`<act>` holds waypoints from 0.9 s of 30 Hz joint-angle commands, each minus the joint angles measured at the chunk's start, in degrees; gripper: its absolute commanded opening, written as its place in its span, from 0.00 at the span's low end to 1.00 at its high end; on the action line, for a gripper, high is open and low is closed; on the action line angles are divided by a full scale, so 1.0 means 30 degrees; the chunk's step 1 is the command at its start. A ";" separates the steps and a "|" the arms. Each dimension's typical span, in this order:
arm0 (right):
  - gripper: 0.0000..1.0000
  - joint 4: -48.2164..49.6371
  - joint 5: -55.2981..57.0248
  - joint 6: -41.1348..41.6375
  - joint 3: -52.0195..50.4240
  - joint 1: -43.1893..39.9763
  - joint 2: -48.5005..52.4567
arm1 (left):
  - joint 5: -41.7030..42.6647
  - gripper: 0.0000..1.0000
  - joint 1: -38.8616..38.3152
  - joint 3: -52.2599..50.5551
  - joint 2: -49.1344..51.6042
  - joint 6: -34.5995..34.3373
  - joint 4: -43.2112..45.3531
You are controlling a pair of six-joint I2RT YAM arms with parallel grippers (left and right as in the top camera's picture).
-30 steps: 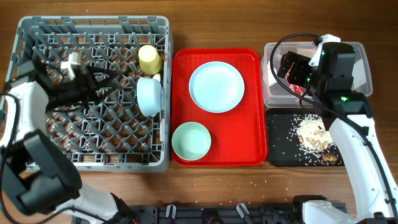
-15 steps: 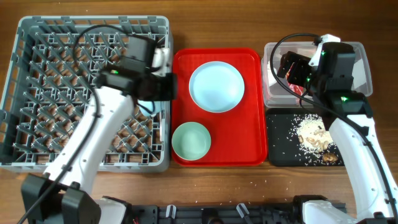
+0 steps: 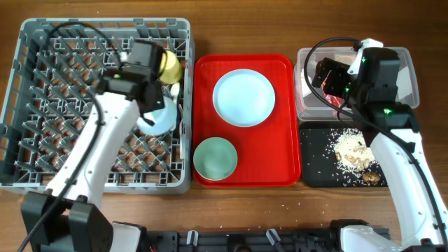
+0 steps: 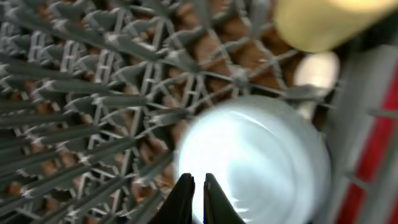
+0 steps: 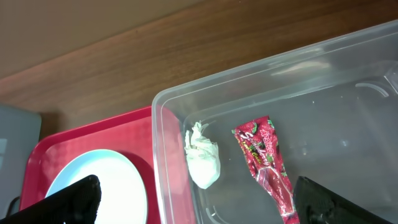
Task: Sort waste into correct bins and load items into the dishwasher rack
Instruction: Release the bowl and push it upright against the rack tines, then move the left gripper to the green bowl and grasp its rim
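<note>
We read this as the loading step, since the waste looks already sorted. The dishwasher rack point(image 3: 105, 26), a big grey crate of upright pegs, sits on the counter just left of the red tray point(image 3: 280, 175). The clear tub point(image 3: 409, 77) stands right of that tray's far end and the black tray point(image 3: 315, 164) right of its near end. On the red tray lie the light blue plate point(image 3: 243, 97), toward the far end, and the mint green bowl point(image 3: 215, 158), at the near left corner; neither is loaded yet. Inside the rack, along the wall nearest the red tray, the light blue bowl point(image 4: 261, 155) seems tipped among the pegs, pale and glossy, with the small yellow cup point(image 3: 170, 64) beyond it. The left hand point(image 4: 197, 182) hovers over that bowl, fingers pressed together with nothing between them. The right hand point(image 3: 330, 78) hangs spread wide over the tub, empty. In the tub lie the red wrapper point(image 5: 268, 165) and white tissue point(image 5: 203, 158); the food scraps point(image 3: 352, 150) lie on the black tray. Next, we judge, the left hand must open, cross to the red tray and take the mint green bowl by its rim.
</note>
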 commanded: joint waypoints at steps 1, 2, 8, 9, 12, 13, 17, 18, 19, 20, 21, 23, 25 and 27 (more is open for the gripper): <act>1.00 0.0036 -0.0233 -0.0255 0.0073 0.0109 0.0175 | -0.0357 0.06 0.0561 0.0160 0.0087 -0.0532 -0.0270; 1.00 0.0036 -0.0233 -0.0248 0.0073 0.0109 0.0175 | 0.0372 0.05 0.0517 0.0160 0.0087 -0.0525 -0.0233; 1.00 0.0036 -0.0233 -0.0255 0.0073 0.0109 0.0175 | 0.9996 0.05 0.0335 0.0160 0.0087 -0.0532 0.1224; 1.00 0.0036 -0.0233 -0.0248 0.0073 0.0109 0.0175 | 1.0914 0.06 0.0197 0.0160 0.0087 -0.0525 0.1311; 1.00 0.0036 -0.0233 -0.0255 0.0073 0.0109 0.0175 | 1.2014 0.10 -0.1275 0.0160 0.0095 -0.0517 0.1632; 1.00 0.0036 -0.0233 -0.0255 0.0073 0.0109 0.0175 | 1.2007 0.12 -0.2390 0.0153 0.0095 -0.0517 0.1392; 1.00 0.0036 -0.0233 -0.0255 0.0073 0.0109 0.0175 | 1.1730 0.24 -0.5515 -0.0051 0.0095 -0.0525 0.0036; 1.00 0.0029 -0.0233 -0.0255 0.0073 0.0109 0.0175 | 1.1730 0.25 -0.6076 -0.0270 0.0095 -0.0532 0.0022; 1.00 0.0036 -0.0240 -0.0248 0.0073 0.0109 0.0175 | 1.1723 0.27 -0.7067 -0.0721 0.0102 -0.0648 0.0066; 1.00 0.0036 -0.0233 -0.0248 0.0073 0.0109 0.0175 | 1.1482 0.29 -0.7949 -0.1217 0.0117 -0.1064 0.0270; 1.00 0.0036 -0.0233 -0.0255 0.0073 0.0109 0.0175 | 1.0491 0.32 -0.8918 -0.1843 0.0117 -0.1647 0.0699; 1.00 0.0036 -0.0240 -0.0248 0.0073 0.0109 0.0175 | 0.9260 0.38 -0.9843 -0.2382 0.0131 -0.1967 0.1406; 1.00 0.0036 -0.0233 -0.0248 0.0073 0.0109 0.0175 | 0.8553 0.40 -1.0579 -0.2907 0.0131 -0.2040 0.2426; 1.00 0.0036 -0.0240 -0.0248 0.0073 0.0109 0.0175 | 0.8422 0.40 -1.1111 -0.3599 0.0175 -0.2106 0.3534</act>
